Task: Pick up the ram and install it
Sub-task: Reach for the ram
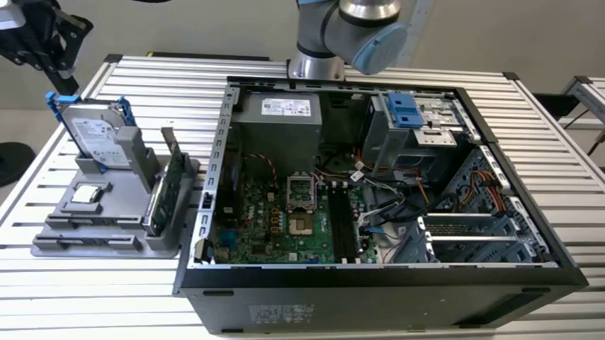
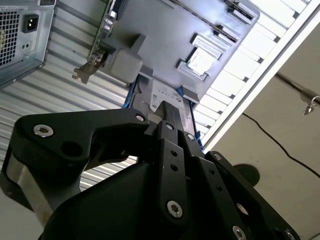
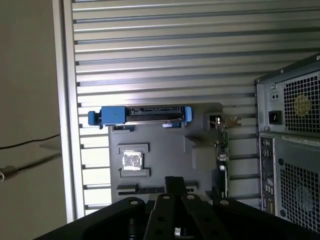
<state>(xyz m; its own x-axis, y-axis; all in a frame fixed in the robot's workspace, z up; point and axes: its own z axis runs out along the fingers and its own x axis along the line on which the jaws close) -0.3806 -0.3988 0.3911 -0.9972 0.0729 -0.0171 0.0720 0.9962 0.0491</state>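
One step: you are reaching for the ram
Gripper [image 2: 169,116]: hovering above tray [image 1: 52,241], looking closed, gripping nothing
Next move: likely needing it opening, squaring to the ram

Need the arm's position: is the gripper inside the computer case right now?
No: in the exterior view the gripper is up by the hard drive on the gray holder, outside the computer case.

Cropped @ upper-left edge, exterior view: gripper [image 1: 62,79] | cropped @ top edge, ctr: arm [image 1: 345,32] | whole, just above btm edge: PC case [image 1: 378,308] | second wrist view: hard drive [image 2: 162,95] mostly hidden behind gripper | first wrist view: tray [image 3: 165,150] partly hidden behind gripper; chip [image 3: 132,160] on tray too small to ID
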